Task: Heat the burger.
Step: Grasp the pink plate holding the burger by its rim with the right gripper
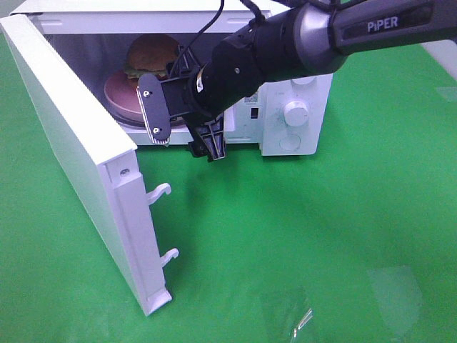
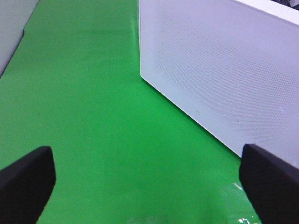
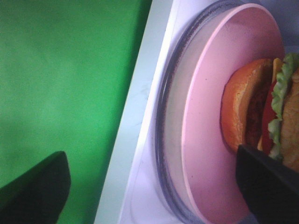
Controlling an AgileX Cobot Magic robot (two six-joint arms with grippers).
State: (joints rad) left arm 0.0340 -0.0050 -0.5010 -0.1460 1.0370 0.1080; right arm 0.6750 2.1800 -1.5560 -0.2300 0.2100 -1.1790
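A green cloth (image 1: 321,236) is spread beneath the microwave (image 1: 293,107); both grippers' fingers are held wide, grasping nothing.

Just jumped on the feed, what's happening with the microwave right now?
The burger sits on the pink plate inside the microwave, whose door stands wide open. The right gripper is at the oven's mouth, open and empty, fingers just outside the opening. The left gripper is open too, over the green mat beside the door, holding nothing. The door is not yet closed.
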